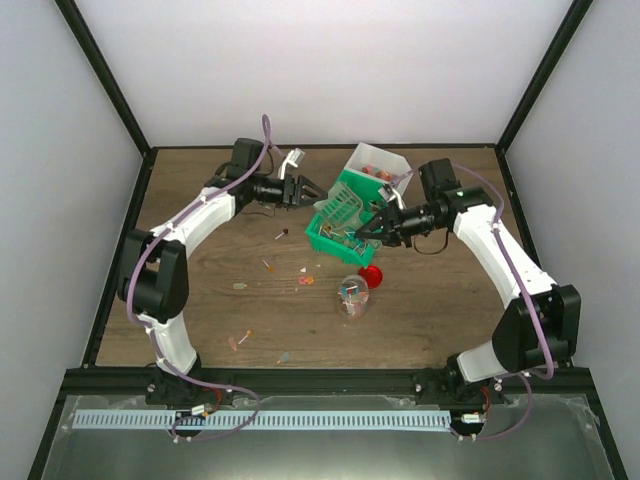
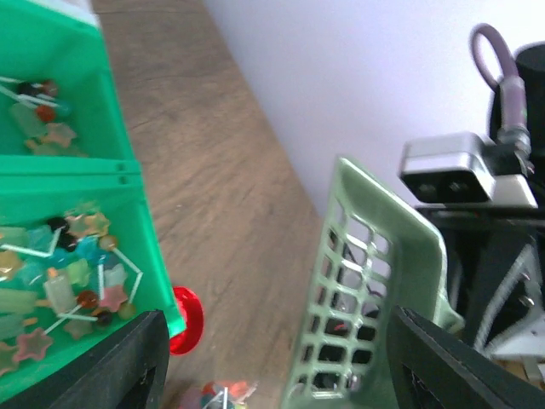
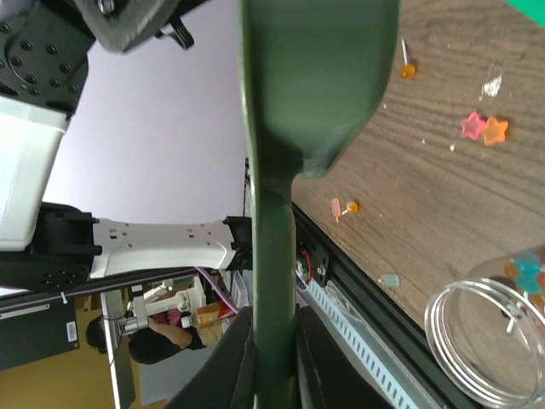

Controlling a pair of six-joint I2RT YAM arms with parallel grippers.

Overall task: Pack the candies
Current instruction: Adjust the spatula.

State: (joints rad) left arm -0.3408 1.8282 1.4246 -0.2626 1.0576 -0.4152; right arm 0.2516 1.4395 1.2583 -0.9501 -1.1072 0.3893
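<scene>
Here, the right tool point(image 1: 368, 233) is clamped on the dark handle of a green slotted scoop point(image 2: 366, 281). The handle runs straight up between its fingers point(image 3: 234, 366) in the right wrist view. The scoop's slotted head sits over the left side of a bright green bin point(image 1: 322, 232); whether it touches the bin cannot be told.

The left tool point(image 1: 316, 188) hangs just beside the bin's left side, its jaws standing well apart with nothing between them.

Most of the candies point(image 2: 64, 281) lie in the bin, spread over its two compartments: stars, small lollipops and wrapped pieces in mixed colours. A few more sit inside a clear jar point(image 1: 352, 297) that stands upright and uncovered on the wooden surface point(image 1: 430, 320), near the bin's front edge. A round red lid point(image 1: 370, 276) lies between the jar and the bin, just beside the jar. Other loose sweets are scattered on the surface to the left of the jar.

Behind the bin a white box point(image 1: 378, 162) holds reddish bits too small to make out.
</scene>
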